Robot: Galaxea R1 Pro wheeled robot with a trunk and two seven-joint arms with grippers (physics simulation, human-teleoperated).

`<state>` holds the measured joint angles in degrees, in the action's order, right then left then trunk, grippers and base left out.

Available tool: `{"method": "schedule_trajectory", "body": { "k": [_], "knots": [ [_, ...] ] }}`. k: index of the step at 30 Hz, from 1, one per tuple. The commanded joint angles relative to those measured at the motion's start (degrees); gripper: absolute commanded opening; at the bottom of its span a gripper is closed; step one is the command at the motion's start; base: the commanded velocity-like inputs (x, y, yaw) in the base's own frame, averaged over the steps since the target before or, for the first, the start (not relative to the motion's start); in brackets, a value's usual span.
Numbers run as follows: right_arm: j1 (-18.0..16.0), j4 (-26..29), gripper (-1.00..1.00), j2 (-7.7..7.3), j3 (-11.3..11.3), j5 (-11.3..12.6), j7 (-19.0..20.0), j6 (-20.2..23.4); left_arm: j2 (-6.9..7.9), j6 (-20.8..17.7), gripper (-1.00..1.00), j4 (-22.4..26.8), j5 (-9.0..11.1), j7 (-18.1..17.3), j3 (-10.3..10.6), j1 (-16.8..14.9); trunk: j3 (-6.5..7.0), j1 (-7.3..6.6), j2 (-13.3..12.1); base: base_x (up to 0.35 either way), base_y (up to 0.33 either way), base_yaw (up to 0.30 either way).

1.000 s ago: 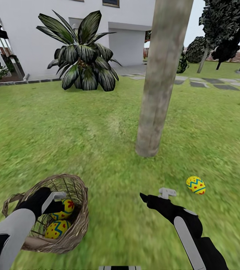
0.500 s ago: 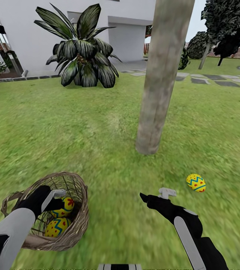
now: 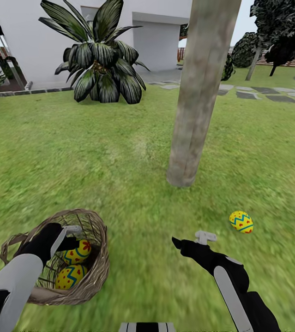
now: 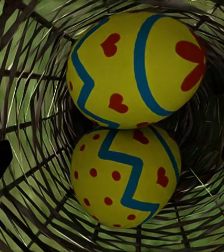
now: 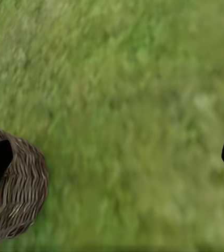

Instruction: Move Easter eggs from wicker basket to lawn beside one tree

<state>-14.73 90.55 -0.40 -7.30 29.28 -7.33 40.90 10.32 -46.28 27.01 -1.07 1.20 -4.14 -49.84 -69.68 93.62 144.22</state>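
- At the head view's lower left, the small tan-brown woven wicker basket with its thin arched handle sits on the bright green lawn, tipped a little so its mouth faces the camera.
- The left arm reaches into the basket's mouth, and the left claw sits just above the eggs inside; its fingers stand spread wide and have hold of nothing, only their dark tips showing at the two sides of the left wrist view.
- Two small yellow Easter eggs lie in the basket, touching each other: the flower egg, with red hearts, a red flower and blue bands, and the dotted egg, with red dots and a blue zigzag.
- Behind, near the white house wall, stands a short dark-leaved palm.
- The thick, bare, mottled grey-brown tree trunk rises from the grass right of centre, well apart from the basket.
- The right claw hovers over bare grass below the trunk, between basket and lone egg; its fingers are parted wide and empty, their dark tips at the edges of the right wrist view, where the basket's woven wall also shows.
- A third yellow egg with a blue zigzag lies on the lawn near the foot of the trunk, to its right.
- Grey paving stones and dark trees stand far right.
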Motion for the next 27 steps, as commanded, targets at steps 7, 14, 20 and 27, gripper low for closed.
{"method": "schedule_trajectory", "body": {
  "k": [7,14,20,27],
  "knots": [
    [-0.03,0.07,1.0,-0.04,-0.09,0.6,-0.58,0.14,-0.04,1.65,1.0,0.23,-0.12,0.04,-0.25,0.0,-0.71,-0.01,0.02,0.0,0.0,0.0],
    [-0.03,0.07,1.0,-0.04,-0.13,0.6,-0.58,0.14,-0.04,2.08,1.0,0.23,-0.16,0.03,-0.19,0.0,-1.36,-0.01,0.02,0.0,0.0,0.0],
    [-0.03,0.07,1.0,-0.04,-0.11,0.6,-0.58,0.14,-0.04,2.15,1.0,0.23,-0.16,0.03,-0.17,0.0,-1.92,-0.01,0.02,0.0,0.0,0.0],
    [-0.03,0.07,1.0,-0.08,-0.09,0.6,-0.58,0.14,-0.08,2.16,1.0,0.31,-0.23,0.03,0.08,0.0,-2.58,-0.01,0.02,0.0,0.0,0.0]
  ]
}}
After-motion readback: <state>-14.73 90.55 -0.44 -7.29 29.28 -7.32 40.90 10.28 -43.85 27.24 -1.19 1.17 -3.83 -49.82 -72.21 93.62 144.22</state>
